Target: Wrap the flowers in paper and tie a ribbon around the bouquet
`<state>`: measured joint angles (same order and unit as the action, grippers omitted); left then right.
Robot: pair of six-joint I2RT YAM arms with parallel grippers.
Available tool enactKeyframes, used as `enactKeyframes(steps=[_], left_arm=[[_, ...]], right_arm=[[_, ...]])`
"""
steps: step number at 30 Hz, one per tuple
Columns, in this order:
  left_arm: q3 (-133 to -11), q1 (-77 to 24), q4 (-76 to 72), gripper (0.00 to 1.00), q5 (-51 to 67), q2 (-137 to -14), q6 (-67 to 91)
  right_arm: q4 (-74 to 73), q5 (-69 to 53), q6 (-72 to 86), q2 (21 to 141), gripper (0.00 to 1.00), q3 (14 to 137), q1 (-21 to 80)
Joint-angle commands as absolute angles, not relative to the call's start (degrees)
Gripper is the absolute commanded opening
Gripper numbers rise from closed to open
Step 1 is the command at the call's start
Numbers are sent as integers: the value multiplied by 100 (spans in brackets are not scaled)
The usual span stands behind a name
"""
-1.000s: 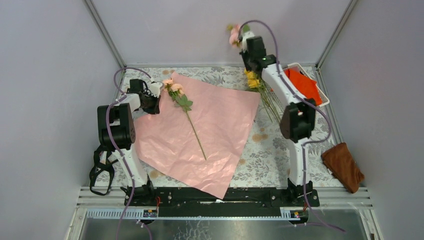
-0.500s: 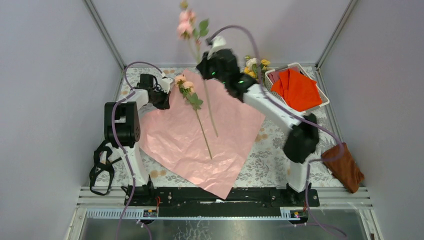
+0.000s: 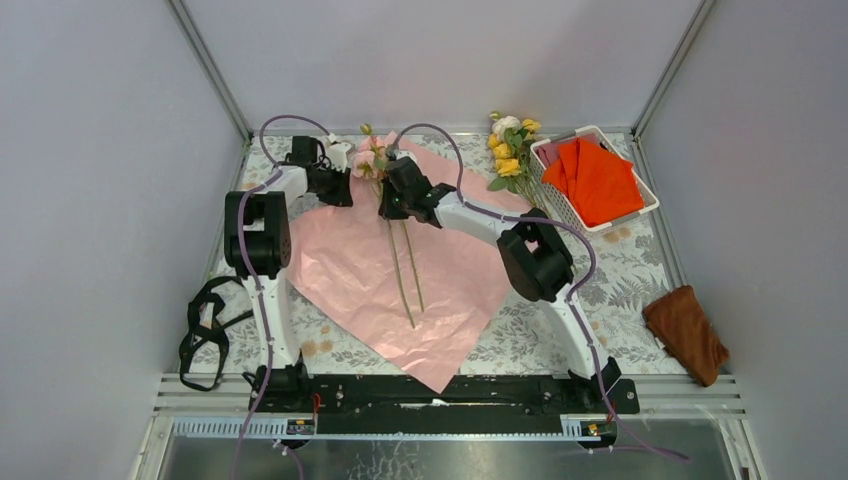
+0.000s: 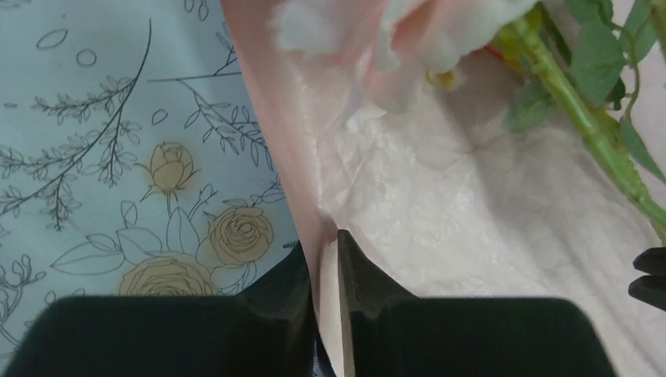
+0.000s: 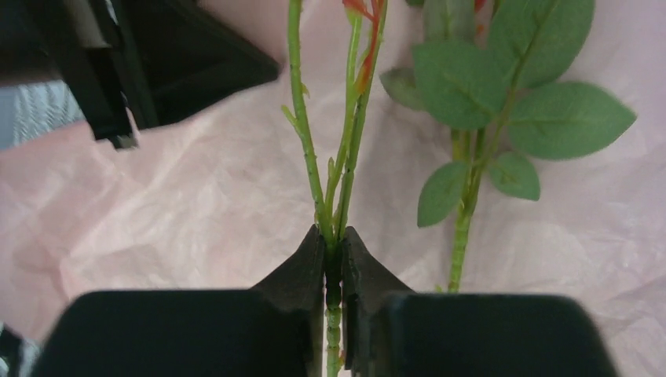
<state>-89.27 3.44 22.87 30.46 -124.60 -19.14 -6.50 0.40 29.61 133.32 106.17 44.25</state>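
The paper (image 3: 450,270) was spread pink face up on the worktop (image 3: 620,270), its far left edge clamped in the left claw (image 4: 326,239). Just right, a pink flower stem (image 5: 302,118) was pinched in the closed right claw (image 5: 333,236), beside a second stem (image 5: 463,228) on the sheet. Yellow and white blooms (image 3: 510,150) lay further right, near a basket (image 3: 630,168) of orange-red cloth (image 3: 595,180).

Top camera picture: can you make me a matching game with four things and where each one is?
Things:
1. orange-red folded cloth
2. small brown cloth
3. yellow and white flower bunch
4. thin green flower stem

Places:
A. pinched in the right gripper, over the pale pink paper sheet
B. inside the white plastic basket
C. alone by the table's right edge
D. on the table, beside the basket

Pairs: 1-B, 2-C, 3-D, 4-A
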Motion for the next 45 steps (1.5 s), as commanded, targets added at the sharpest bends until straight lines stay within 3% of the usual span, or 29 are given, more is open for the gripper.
enactKeyframes(steps=[1,4,7,11,13,17,20,32,39,45], left_arm=[[-9222,286,2445,35,2972,-12529,-1660],[-9234,348,2500,58,2695,-12345,-1667],[-9384,462,2602,75,2153,-12164,-1623],[-9676,694,2686,91,1498,-11974,-1550],[-9751,770,2746,93,1253,-11845,-1591],[-9524,750,2968,94,1307,-11441,-1801],[-9001,619,3111,95,1524,-10981,-1992],[-8033,193,3340,96,1717,-10318,-2035],[-7908,194,3356,95,1813,-10472,-1886],[-7862,194,3383,95,1832,-10485,-1905]], right_arm=[[-463,346,3056,13514,19,11358,4423],[-946,549,2613,13636,42,11933,4401],[-1199,738,2067,13258,59,11933,4223],[-1461,549,1416,12287,68,11101,3619],[-1777,611,1119,11811,64,10587,3241],[-2333,1621,494,11141,46,9567,2684],[-2644,1991,173,10977,46,9137,2340],[-3224,2019,-333,12183,46,9844,1541],[-3459,2440,-613,13037,37,10577,1407],[-3484,2353,-756,13004,19,10701,1398]])
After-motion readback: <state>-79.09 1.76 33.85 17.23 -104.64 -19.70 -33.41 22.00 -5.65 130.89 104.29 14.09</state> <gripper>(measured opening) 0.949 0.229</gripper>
